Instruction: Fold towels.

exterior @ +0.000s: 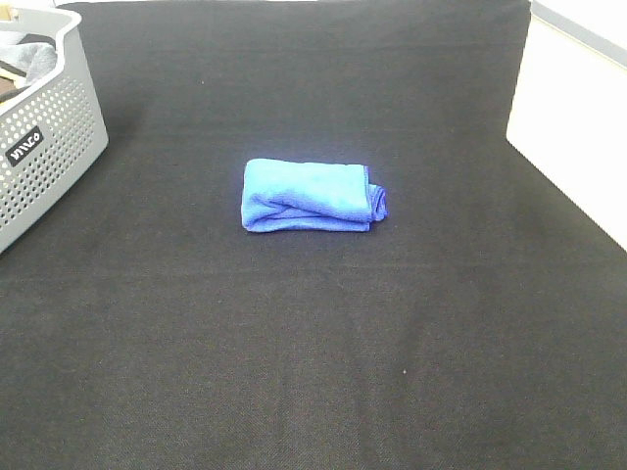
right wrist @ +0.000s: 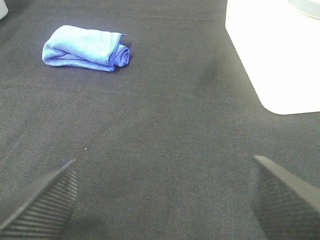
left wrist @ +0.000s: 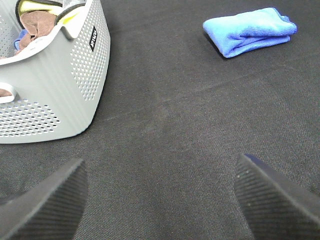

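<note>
Black woven cloth (exterior: 313, 372) covered the whole table, and the blue towel (exterior: 312, 197) lay folded into a small thick bundle near its middle, well apart from everything else. One end of the bundle was rolled over on itself. A grey perforated basket (exterior: 49, 157) stood at the far left corner, holding a jumble of other fabric in brown, yellow and blue. On the right side of the cloth, a white bin stood. Nothing lay between the towel and either arm. The left gripper (left wrist: 160, 200) hung well above bare cloth near the basket, its fingers wide apart and holding nothing. The right gripper (right wrist: 162, 200) hung over bare cloth too, fingers equally spread and empty.
</note>
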